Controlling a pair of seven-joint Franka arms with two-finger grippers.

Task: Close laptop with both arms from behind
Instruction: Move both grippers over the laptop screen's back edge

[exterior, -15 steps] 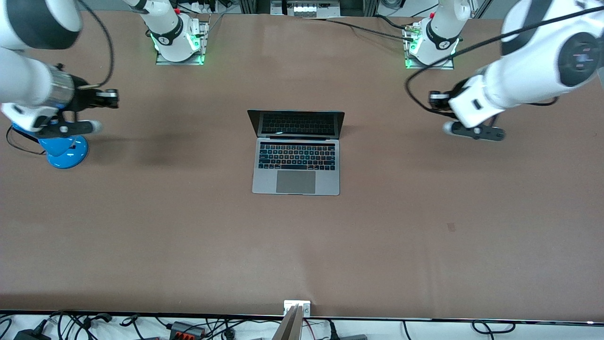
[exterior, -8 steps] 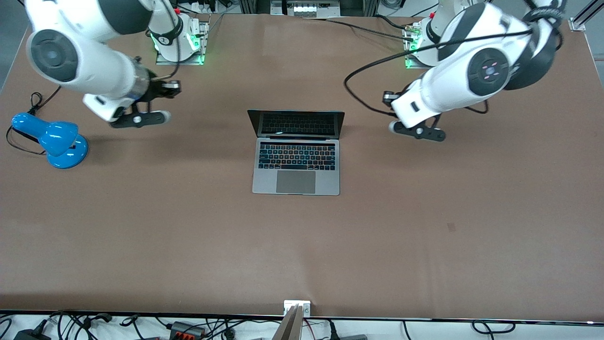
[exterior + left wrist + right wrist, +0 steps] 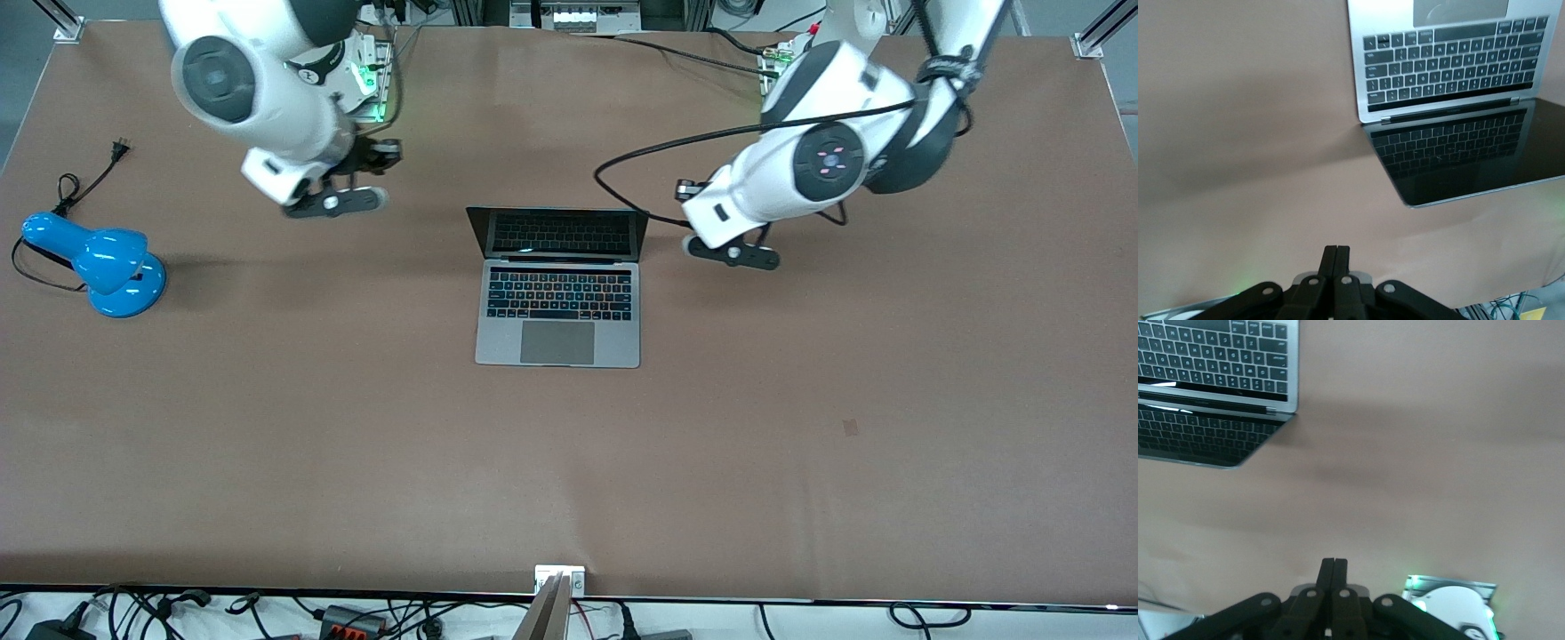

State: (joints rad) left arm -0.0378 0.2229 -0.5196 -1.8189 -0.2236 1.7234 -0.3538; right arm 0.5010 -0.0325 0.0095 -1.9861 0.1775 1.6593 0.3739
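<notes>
The silver-grey laptop lies open at the middle of the table, its dark screen upright and facing the front camera. It also shows in the left wrist view and in the right wrist view. My left gripper hangs over the table beside the screen edge toward the left arm's end, fingers shut and empty. My right gripper hangs over the table toward the right arm's end, apart from the laptop, also shut and empty.
A blue desk lamp with a black cord stands at the right arm's end of the table. The arm bases stand at the table's robot edge. A small dark mark lies on the brown tabletop.
Both arms have swung in from the table's ends toward the laptop's screen. Both grippers stay shut. The laptop has not moved.
</notes>
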